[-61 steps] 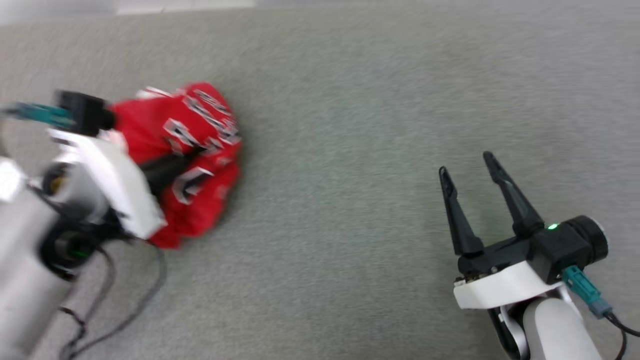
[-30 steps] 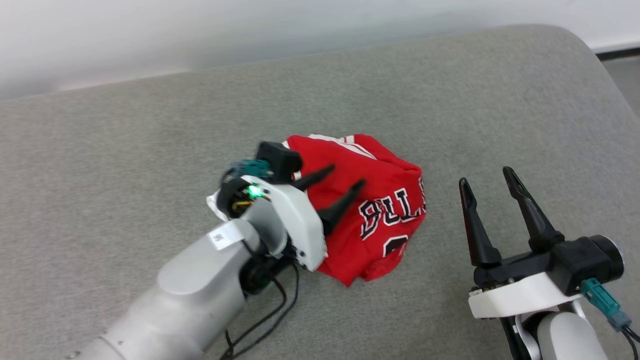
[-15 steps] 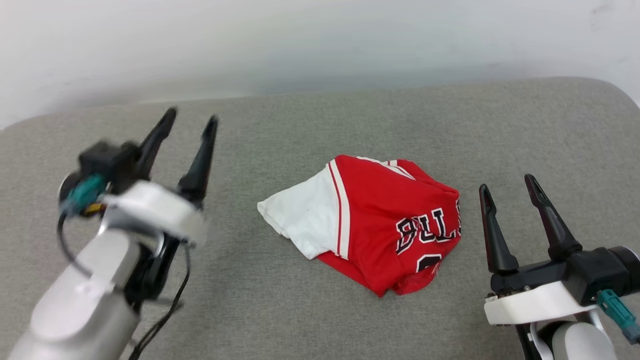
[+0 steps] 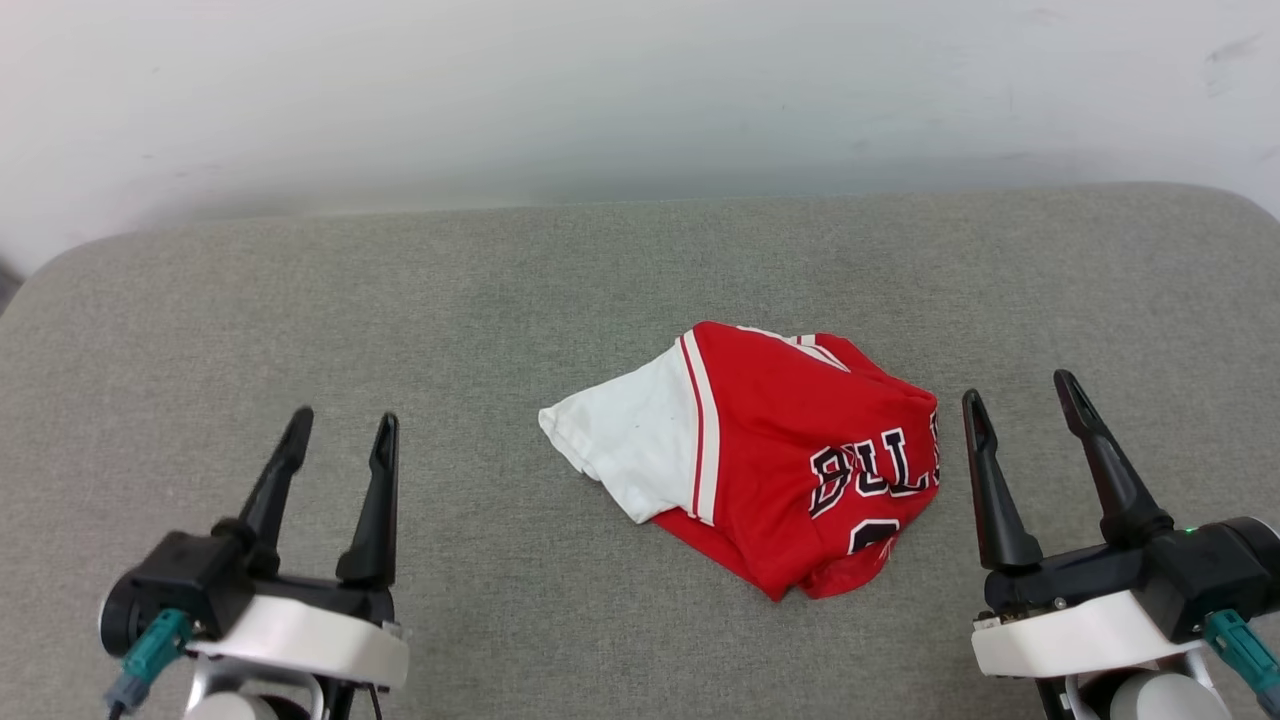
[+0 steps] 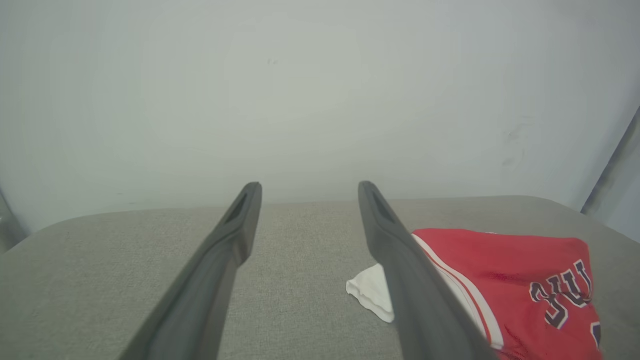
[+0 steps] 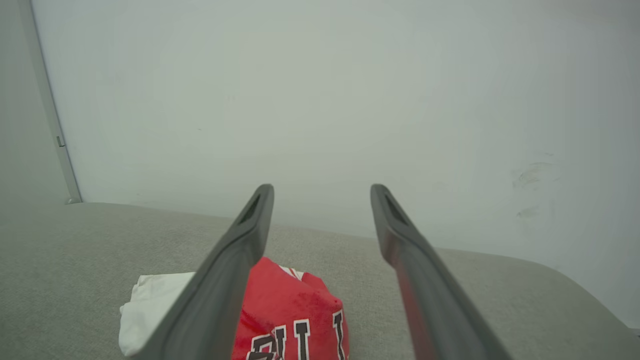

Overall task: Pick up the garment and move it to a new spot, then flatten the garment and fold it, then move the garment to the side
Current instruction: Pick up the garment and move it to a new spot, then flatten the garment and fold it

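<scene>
Both arms are raised at the near edge of the grey cushion (image 4: 500, 290), fingers pointing toward the white wall (image 4: 640, 90). The left gripper (image 4: 344, 416) and right gripper (image 4: 1016, 388) are spread wide, gripping nothing. The red jersey (image 4: 790, 470) lies crumpled between them, nearer the right one, with its white sleeve sticking out left.

Probably a bare test room: a grey cloth-covered pad (image 4: 640, 260) set against a plain, scuffed white wall (image 4: 640, 90).

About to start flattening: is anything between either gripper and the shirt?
Nothing visible. Bare grey cushion separates the open left gripper from the shirt; the open right gripper is raised beside it.
</scene>
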Tool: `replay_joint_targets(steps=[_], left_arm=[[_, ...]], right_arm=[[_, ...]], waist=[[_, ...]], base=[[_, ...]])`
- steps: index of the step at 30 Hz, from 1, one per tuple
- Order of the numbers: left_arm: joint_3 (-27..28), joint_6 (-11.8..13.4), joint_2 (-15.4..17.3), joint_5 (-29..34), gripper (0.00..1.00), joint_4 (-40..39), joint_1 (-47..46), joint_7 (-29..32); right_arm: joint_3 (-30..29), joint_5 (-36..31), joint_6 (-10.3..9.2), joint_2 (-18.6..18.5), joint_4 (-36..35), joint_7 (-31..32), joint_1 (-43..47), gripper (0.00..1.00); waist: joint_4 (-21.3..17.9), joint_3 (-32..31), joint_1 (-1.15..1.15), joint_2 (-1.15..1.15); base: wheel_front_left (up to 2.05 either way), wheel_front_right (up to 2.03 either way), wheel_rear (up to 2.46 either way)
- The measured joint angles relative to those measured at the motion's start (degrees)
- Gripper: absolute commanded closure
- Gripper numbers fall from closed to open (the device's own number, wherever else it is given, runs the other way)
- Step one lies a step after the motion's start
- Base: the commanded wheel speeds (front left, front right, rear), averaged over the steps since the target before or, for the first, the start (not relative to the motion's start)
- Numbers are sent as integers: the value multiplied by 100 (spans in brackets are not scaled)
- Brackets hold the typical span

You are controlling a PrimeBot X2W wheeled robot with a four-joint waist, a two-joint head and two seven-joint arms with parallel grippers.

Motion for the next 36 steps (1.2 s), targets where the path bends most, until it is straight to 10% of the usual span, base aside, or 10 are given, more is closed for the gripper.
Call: replay_joint_targets(steps=[16,36], left_arm=[[146,-987,-291,417,0,415,-23,268],[-1144,-1188,947,-1439,0,1226,-3423,5715]], right_arm=[[54,32,0,0,-255,0,-119,0],[130,413,0,-1,-452,0,-548,0]], waist=[[-288,396,0,0],[-835,1629,2,0]], base=[[0,0,0],[0,0,0]])
